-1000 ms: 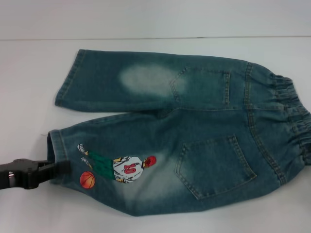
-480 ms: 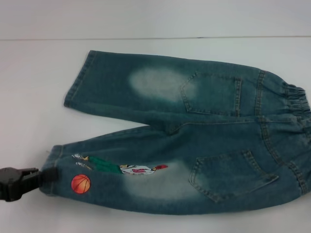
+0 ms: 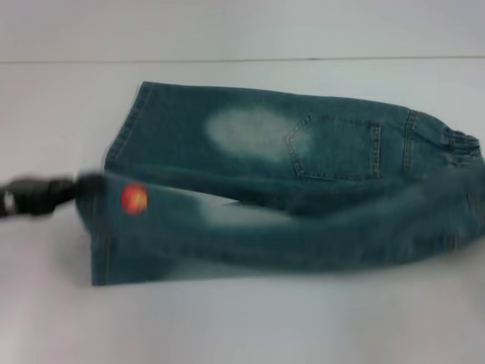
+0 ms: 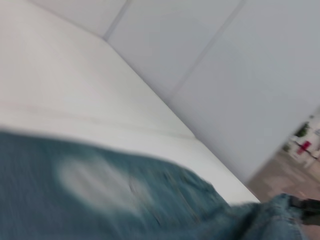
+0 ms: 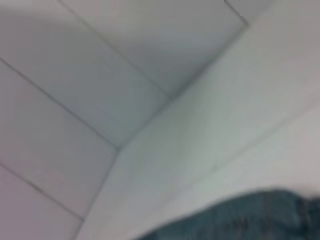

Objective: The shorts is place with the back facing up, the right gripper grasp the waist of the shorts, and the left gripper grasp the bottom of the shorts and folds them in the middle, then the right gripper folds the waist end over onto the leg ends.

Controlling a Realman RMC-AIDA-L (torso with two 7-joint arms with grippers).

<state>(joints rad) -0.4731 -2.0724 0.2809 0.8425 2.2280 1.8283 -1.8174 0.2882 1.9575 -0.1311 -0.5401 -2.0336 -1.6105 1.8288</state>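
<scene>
The blue-green denim shorts (image 3: 326,144) lie back up on the white table (image 3: 242,326). My left gripper (image 3: 79,188) is at the left, shut on the bottom hem of the near leg (image 3: 227,239), right beside the small orange ball (image 3: 134,199). That leg is raised off the table and turned toward the far leg (image 3: 174,129). The ruffled waist (image 3: 458,142) is at the right edge, and its near half is raised too. In the left wrist view a dark shape at the waist end looks like my right gripper (image 4: 306,208). Denim (image 5: 240,215) also shows in the right wrist view.
The white table stretches around the shorts, with bare surface in front and to the left. A pale wall (image 3: 242,30) rises behind the table's far edge.
My left gripper rose and moved toward the far leg with the near leg's hem. The near leg turned over, hiding the cartoon print. The waist's near half lifted as well.
</scene>
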